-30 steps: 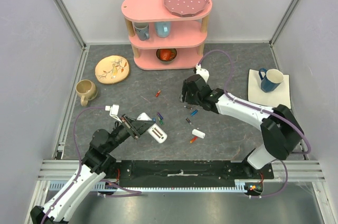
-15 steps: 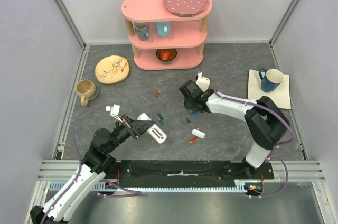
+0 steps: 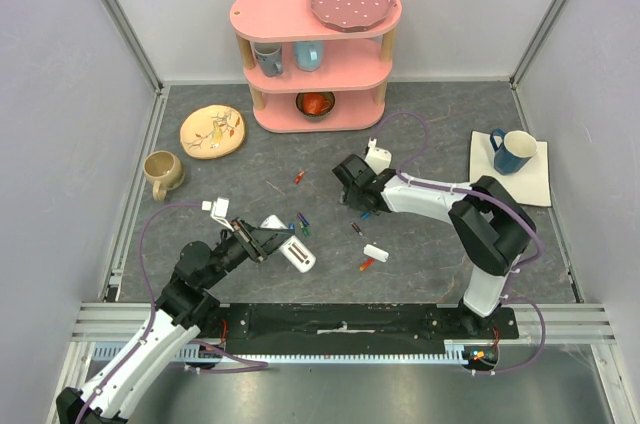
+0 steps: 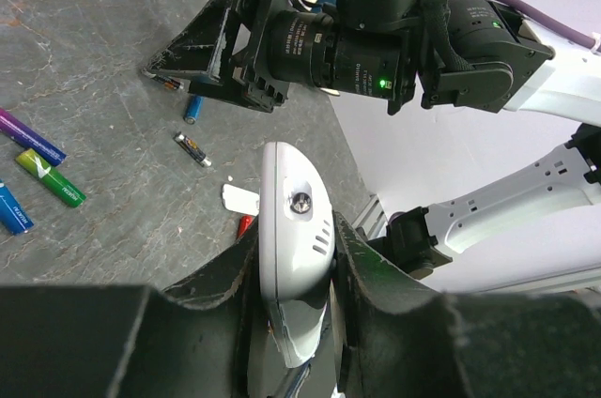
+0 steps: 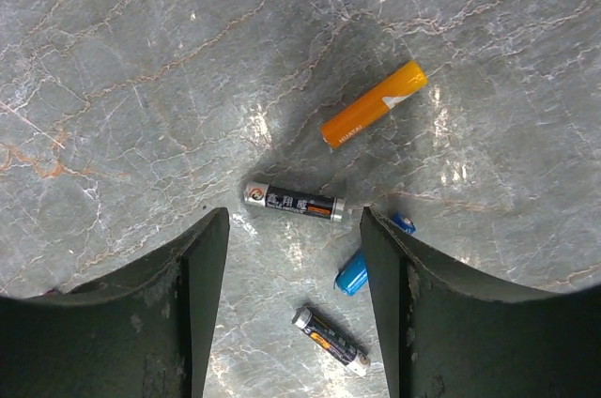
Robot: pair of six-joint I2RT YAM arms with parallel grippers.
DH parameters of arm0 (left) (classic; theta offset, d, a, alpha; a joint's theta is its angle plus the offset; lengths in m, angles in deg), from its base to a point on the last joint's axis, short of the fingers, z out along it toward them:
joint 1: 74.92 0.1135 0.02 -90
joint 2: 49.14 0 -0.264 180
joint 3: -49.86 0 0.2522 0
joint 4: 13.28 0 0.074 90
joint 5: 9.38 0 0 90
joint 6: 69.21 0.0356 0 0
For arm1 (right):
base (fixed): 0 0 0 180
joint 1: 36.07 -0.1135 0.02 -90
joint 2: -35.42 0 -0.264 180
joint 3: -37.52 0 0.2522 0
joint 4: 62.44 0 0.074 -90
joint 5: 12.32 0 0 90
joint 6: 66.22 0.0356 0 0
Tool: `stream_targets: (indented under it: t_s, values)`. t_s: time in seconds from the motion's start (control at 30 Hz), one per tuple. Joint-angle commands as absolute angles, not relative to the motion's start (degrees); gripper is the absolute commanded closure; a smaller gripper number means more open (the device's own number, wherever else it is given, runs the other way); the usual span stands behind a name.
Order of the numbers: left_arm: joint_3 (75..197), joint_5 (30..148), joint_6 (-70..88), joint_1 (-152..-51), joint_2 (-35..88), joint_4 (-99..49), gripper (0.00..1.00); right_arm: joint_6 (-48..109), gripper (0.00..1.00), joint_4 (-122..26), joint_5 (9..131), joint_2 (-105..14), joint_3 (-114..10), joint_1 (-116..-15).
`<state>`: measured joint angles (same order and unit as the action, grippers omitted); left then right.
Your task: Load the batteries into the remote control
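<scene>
At the near left, the left arm rises from its base and leans forward and to the right, its forearm low over the desk [image 3: 200,194]. The left fingers [image 3: 265,241] point right and are pressed against both sides of the white remote control [image 4: 296,248], pinching it by its front and back faces and holding it clear of the desk, one end sticking out past the tips. The right arm stands at the near right with its elbow bent up high, and its forearm reaches left across the middle of the desk with the wrist tipped steeply down. The right fingers [image 3: 350,192] are spread apart with their tips at the desk surface and hold nothing. A dark battery [image 5: 294,201] lies crosswise in the gap between them. An orange battery [image 5: 374,104] lies just beyond, and a blue battery [image 5: 354,274] and a second dark battery [image 5: 329,337] lie on the other side. More batteries [image 3: 302,221] are scattered between the two arms, near a small white piece [image 3: 376,252]. At the far side stands a pink shelf [image 3: 315,54].
</scene>
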<state>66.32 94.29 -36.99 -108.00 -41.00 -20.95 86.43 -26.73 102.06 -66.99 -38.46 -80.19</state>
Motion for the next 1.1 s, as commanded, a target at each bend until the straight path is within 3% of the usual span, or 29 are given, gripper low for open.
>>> stream_targets:
  t_s: [0.0, 0.7, 1.07]
  values:
    - [62.13, 94.24, -35.29, -107.62, -40.53, -18.95, 0.98, 88.64, 0.34, -26.27, 104.75, -68.29, -41.28, -80.54]
    - [61.86, 94.33, -35.20, -107.61, -42.11, -20.27, 0.98, 89.26, 0.39, -22.40, 106.69, -72.33, -43.39, -81.51]
    - [61.78, 94.68, -35.29, -107.61, -43.08, -20.71, 0.98, 86.71, 0.56, -22.49, 105.37, -71.63, -42.69, -81.60]
